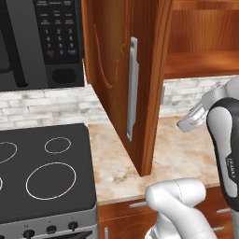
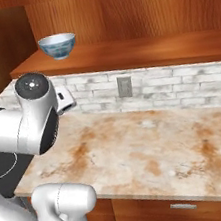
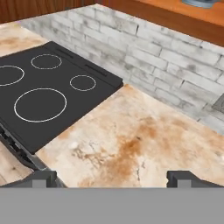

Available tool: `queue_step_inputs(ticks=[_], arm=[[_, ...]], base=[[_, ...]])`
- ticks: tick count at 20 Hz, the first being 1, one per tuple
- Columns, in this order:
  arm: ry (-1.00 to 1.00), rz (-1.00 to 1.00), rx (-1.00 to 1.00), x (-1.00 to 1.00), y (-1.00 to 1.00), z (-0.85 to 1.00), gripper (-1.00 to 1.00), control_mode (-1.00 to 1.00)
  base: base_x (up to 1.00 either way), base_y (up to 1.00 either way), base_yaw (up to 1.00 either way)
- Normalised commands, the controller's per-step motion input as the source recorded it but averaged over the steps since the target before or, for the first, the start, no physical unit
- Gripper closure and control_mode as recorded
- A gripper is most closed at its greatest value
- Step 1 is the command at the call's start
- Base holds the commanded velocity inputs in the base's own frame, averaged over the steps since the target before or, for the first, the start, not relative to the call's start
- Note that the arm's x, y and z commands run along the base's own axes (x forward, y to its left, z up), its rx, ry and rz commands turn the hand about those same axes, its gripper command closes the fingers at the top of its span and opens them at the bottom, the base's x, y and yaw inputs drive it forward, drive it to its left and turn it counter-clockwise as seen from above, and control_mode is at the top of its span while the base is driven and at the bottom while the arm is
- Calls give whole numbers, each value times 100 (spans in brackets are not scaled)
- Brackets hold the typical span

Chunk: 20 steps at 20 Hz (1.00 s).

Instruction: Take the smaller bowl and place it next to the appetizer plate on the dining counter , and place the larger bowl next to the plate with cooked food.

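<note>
Legibly, "FRANKA" on arm (image 1: 230,169); hand (image 3: 112,178) open

Black cooktop (image 1: 44,175) occupies the 8 o'clock area of the left base view; microwave (image 1: 39,42) at 11 o'clock; open cabinet door (image 1: 123,79) centre. Wall outlet (image 2: 124,86) on brick backsplash (image 2: 180,89).

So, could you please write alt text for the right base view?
A blue-and-white smaller bowl stands on the open wooden cabinet shelf above a beige marbled counter and a white brick backsplash. The white robot arm rises at the left.
</note>
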Motion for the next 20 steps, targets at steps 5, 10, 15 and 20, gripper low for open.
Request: queue_step_inputs(ticks=[5, 10, 15, 20], arm=[[-12, -24, 1, -29, -3, 59, -100, -100], [0, -34, 29, -34, -9, 37, -100, -100], [0, -30, 53, -21, -17, 24, -100, -100], [1, -19, 51, 0, 0, 21, -100, -100]], base=[[0, 0, 0], [0, 0, 0], [0, 0, 0], [0, 0, 0]])
